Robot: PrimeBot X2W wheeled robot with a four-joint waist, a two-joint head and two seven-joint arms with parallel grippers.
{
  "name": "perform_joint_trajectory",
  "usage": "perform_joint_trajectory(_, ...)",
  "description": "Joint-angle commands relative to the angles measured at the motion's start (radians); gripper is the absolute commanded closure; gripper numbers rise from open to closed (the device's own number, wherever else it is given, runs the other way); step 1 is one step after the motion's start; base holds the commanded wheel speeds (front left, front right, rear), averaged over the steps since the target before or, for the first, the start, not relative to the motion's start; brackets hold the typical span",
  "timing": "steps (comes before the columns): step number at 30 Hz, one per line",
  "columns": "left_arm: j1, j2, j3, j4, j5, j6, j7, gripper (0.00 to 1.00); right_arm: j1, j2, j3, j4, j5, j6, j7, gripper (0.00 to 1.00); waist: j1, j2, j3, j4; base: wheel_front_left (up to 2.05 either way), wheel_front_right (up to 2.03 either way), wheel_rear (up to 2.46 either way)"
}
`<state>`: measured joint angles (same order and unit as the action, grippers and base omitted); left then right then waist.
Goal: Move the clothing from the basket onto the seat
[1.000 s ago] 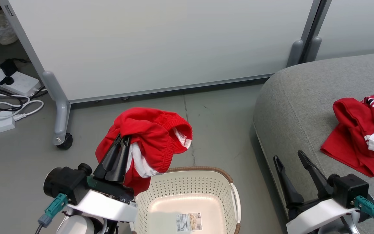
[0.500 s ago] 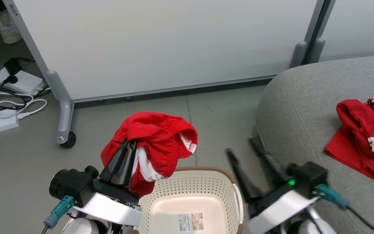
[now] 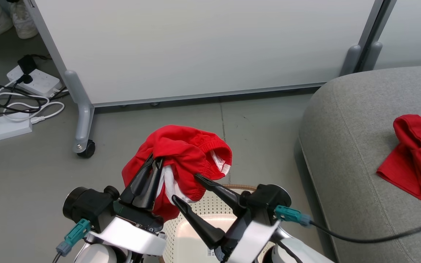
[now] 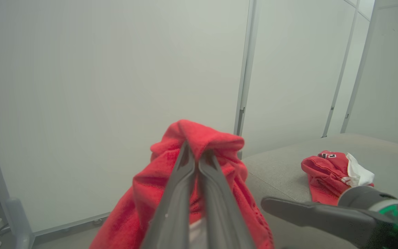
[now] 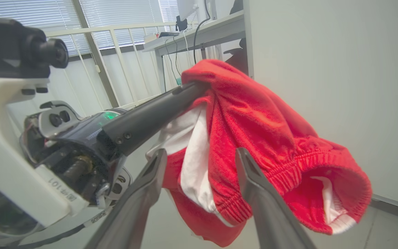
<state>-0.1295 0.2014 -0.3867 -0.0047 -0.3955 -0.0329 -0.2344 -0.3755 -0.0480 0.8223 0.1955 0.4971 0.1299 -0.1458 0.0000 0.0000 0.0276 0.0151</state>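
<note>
1. Grey floor (image 3: pixel 31 175) runs from a white partition panel (image 3: pixel 196 47) to the seat (image 3: pixel 345 138), a grey sofa on the robot's right. The basket (image 3: pixel 207 208) stands on the floor directly before the robot, low between the two arms.
2. Left end effector (image 3: pixel 155 160): fingers pressed together, pinching the clothing (image 3: pixel 185 153), a red garment with white panels. The garment is held lifted above the basket's far rim. It drapes over the fingertips and hangs down on both sides of them.
3. Right end effector (image 3: pixel 185 187): fingers spread, holding nothing. It points toward the robot's left, at the hanging lower part of the garment. In the right wrist view the white panel and the ribbed red hem lie straight ahead, between the lines of the two fingers. Whether a fingertip touches the fabric cannot be told.
4. Governing relation: the seat lies to the right of the held garment, well apart from it across bare floor. The right arm stands between garment and seat and is the nearer arm to the seat.
5. A second red garment (image 3: pixel 411 160) lies on the seat cushion.
6. Judgement: the coming move is probably a second grasp or a hand-over at the hem, followed by a rightward carry. The bulk of the fabric hangs below the pinch, so it will swing and trail during that carry.
</note>
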Motion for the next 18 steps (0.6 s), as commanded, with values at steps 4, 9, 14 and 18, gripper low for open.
perform_joint_trajectory(4, -0.015, 0.001, -0.008, -0.009, 0.008, -0.003, 0.0, 1.0, -0.087, -0.005, 0.053, 0.103, 0.049, 0.002, -0.039, 0.0, 0.0, 0.0, -0.002, 0.009, 0.0, 0.0, 0.0)
perform_joint_trajectory(9, -0.012, 0.0, -0.016, -0.012, 0.007, -0.005, -0.001, 1.0, -0.145, -0.005, 0.089, 0.167, 0.096, 0.002, -0.061, 0.62, 0.0, 0.0, 0.001, 0.012, 0.0, 0.0, 0.0)
perform_joint_trajectory(14, -0.02, 0.0, -0.023, -0.01, 0.003, -0.009, -0.003, 1.0, -0.2, -0.005, 0.139, 0.224, 0.146, 0.002, -0.074, 1.0, 0.0, 0.0, 0.004, 0.017, 0.0, 0.0, 0.0)
perform_joint_trajectory(18, -0.02, 0.0, -0.025, -0.01, 0.003, -0.006, -0.005, 1.0, -0.22, -0.005, 0.161, 0.253, 0.177, 0.002, -0.088, 1.0, 0.0, 0.0, 0.0, 0.02, 0.0, 0.0, 0.0)
